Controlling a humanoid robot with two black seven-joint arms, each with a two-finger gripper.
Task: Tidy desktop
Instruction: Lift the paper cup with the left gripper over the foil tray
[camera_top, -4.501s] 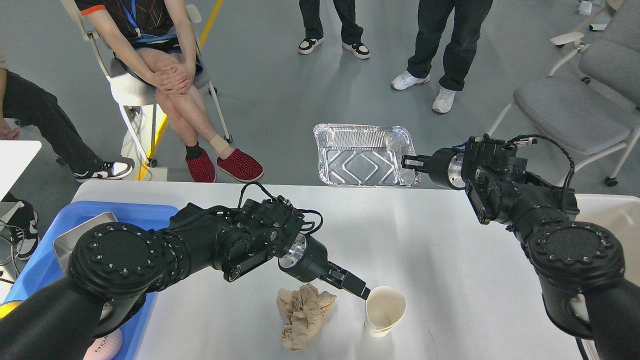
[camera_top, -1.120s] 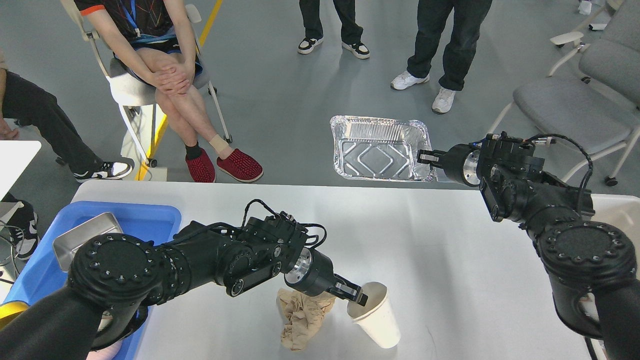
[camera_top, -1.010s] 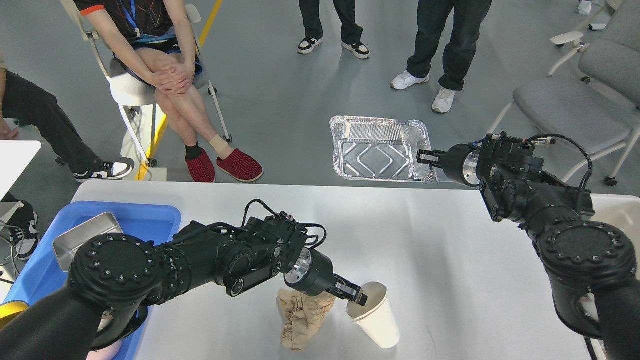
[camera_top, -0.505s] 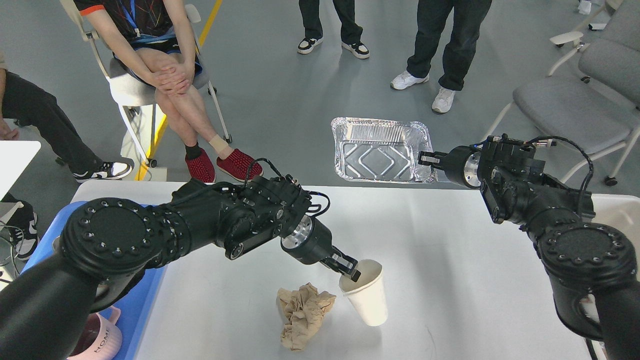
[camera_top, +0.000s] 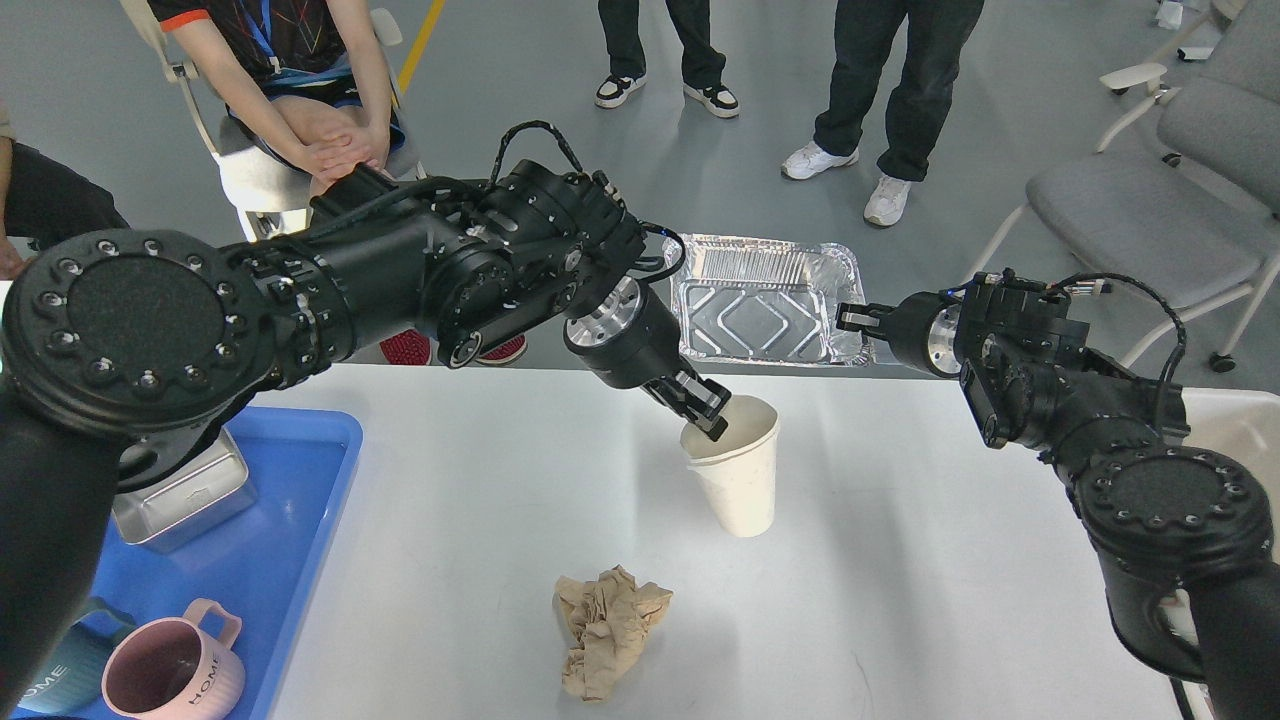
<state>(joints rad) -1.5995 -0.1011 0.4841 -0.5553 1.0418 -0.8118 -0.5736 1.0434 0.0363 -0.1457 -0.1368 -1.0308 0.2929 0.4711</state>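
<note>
Blue tray at left edge of desktop, holding pink mug and steel pan; crumpled brown paper near front centre; left gripper pinching rim of paper cup, cup raised, tilted; right gripper clamped on foil tray beyond far edge

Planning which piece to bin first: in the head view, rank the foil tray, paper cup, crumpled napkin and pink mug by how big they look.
1. Foil tray, largest even though it is farthest.
2. Paper cup and crumpled napkin look about alike; I won't rank them.
3. Pink mug, partly cut off by the edge and nearest, so unsure.
</note>
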